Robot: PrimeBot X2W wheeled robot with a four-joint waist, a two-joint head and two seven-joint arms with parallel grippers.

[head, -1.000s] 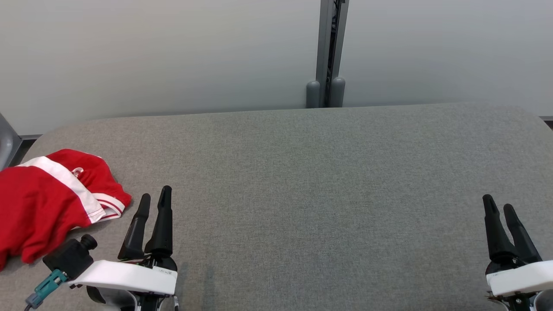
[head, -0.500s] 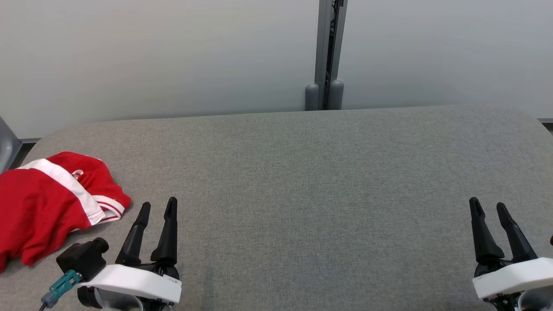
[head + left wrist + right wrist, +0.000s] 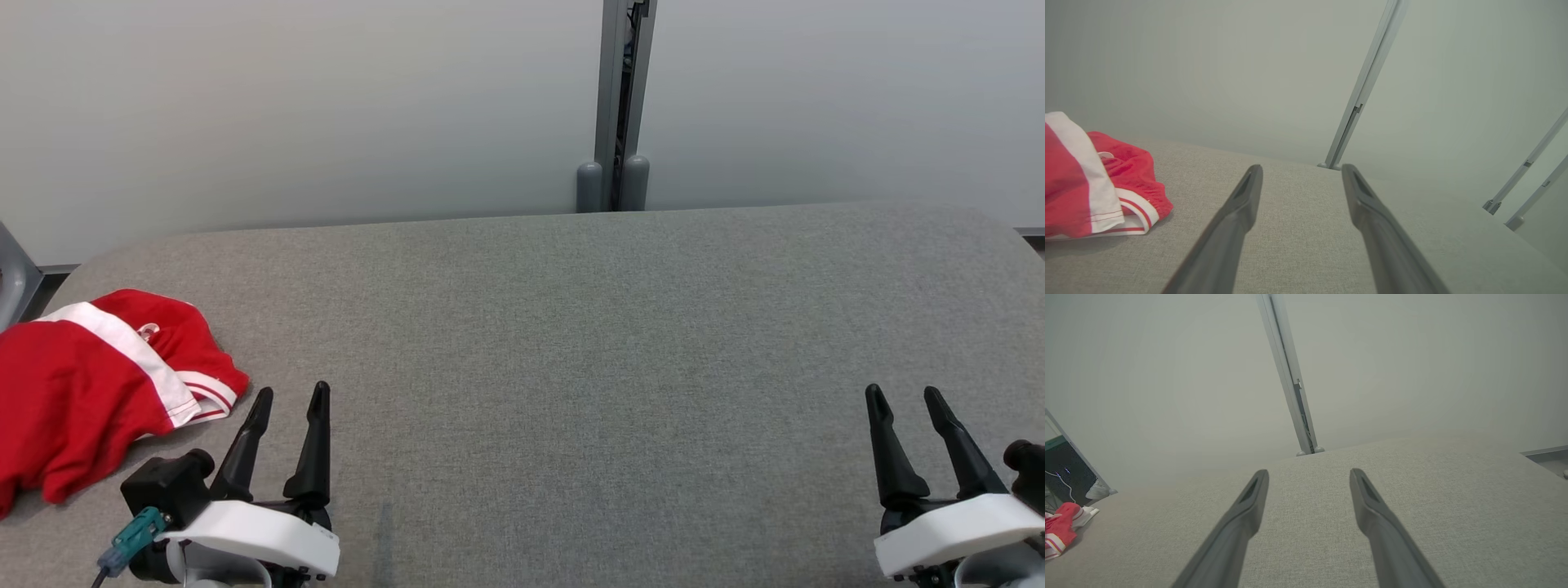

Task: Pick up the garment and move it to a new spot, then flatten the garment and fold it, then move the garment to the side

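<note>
Just beside left tool (image 3: pixel 291 390): garment (image 3: pixel 73 392)

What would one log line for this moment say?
garment: crumpled on table | left gripper: open, empty, beside garment | right gripper: open, empty

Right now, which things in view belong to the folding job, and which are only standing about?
For the job: red garment, left pincer, right pincer, grey table.
Not for the job: metal post, pale wall.
</note>
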